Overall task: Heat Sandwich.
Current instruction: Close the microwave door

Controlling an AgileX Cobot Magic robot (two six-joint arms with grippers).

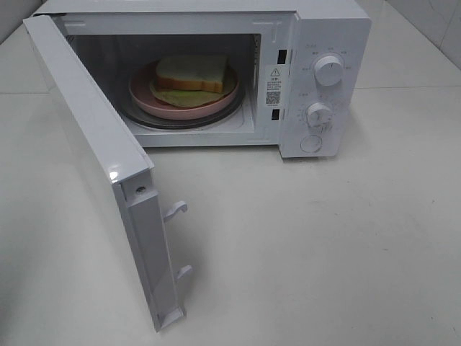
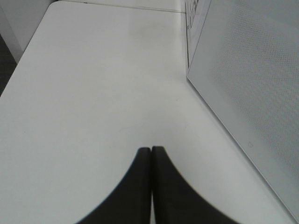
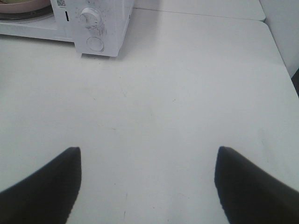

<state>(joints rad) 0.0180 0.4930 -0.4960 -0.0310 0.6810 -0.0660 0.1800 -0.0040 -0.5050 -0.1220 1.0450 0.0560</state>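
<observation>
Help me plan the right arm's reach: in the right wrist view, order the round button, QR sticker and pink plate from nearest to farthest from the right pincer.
1. Round button, low on the front of the microwave, at its near corner.
2. QR sticker, on the strip beside the oven opening.
3. Pink plate, inside the oven, farthest.

White microwave [image 1: 317,79], pink plate [image 1: 155,101], pale-and-green sandwich [image 1: 191,73].

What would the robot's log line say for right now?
sandwich: on pink plate inside microwave | door: open | left gripper: shut, empty | right gripper: open, empty
</observation>
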